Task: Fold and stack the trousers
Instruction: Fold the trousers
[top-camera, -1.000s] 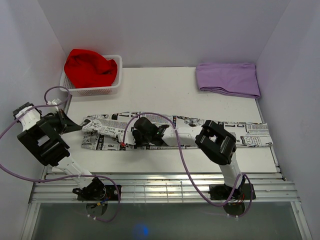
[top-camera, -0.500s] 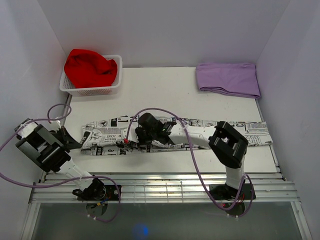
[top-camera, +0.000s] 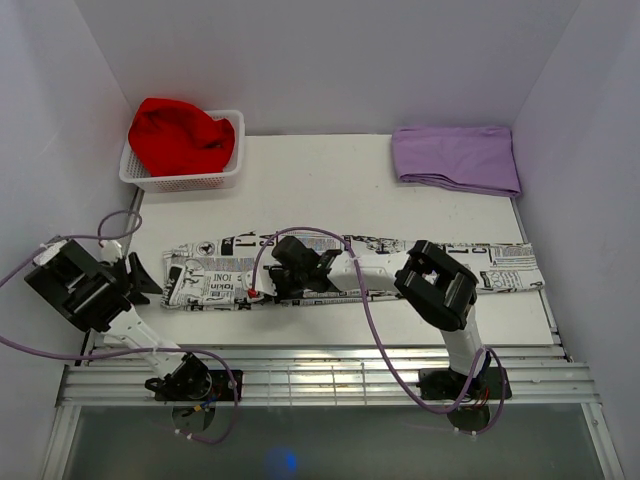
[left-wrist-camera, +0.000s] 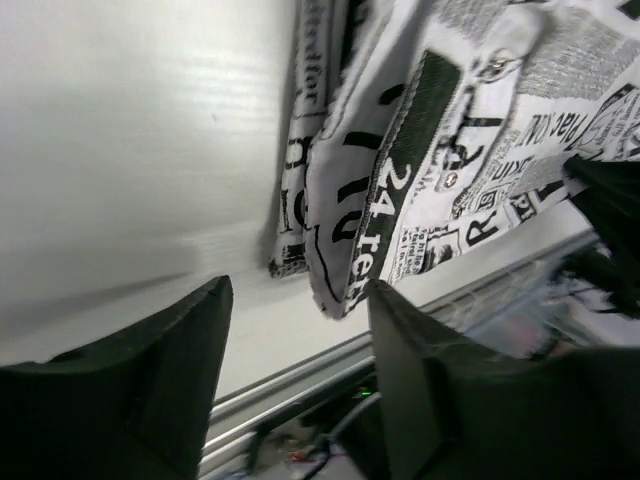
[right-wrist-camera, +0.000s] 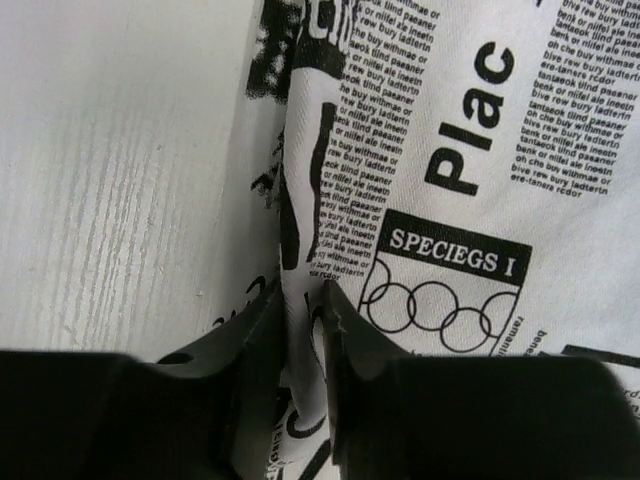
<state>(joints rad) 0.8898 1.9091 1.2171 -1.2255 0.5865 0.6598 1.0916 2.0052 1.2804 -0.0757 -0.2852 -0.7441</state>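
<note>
The trousers (top-camera: 500, 266), white with black newspaper print, lie as a long strip across the table's near half. Their left end (left-wrist-camera: 470, 120) lies flat, with one corner hanging just ahead of my left gripper (left-wrist-camera: 300, 292). That gripper (top-camera: 148, 277) stands open just left of the cloth and holds nothing. My right gripper (top-camera: 272, 283) rests low on the strip's left part. In the right wrist view its jaws (right-wrist-camera: 298, 295) stand close together with a fold of the trousers (right-wrist-camera: 470, 150) pinched between them.
A white basket (top-camera: 190, 181) holding a red cloth (top-camera: 180, 135) stands at the back left. At the back right lies a folded lilac cloth (top-camera: 455, 158). A metal rail (top-camera: 330, 375) runs along the near edge, and purple cables loop over both arms.
My left gripper has opened, let go of the trousers' left end and moved toward the near side. The strip's left end now lies flatter. The right gripper shifted slightly along the cloth.
</note>
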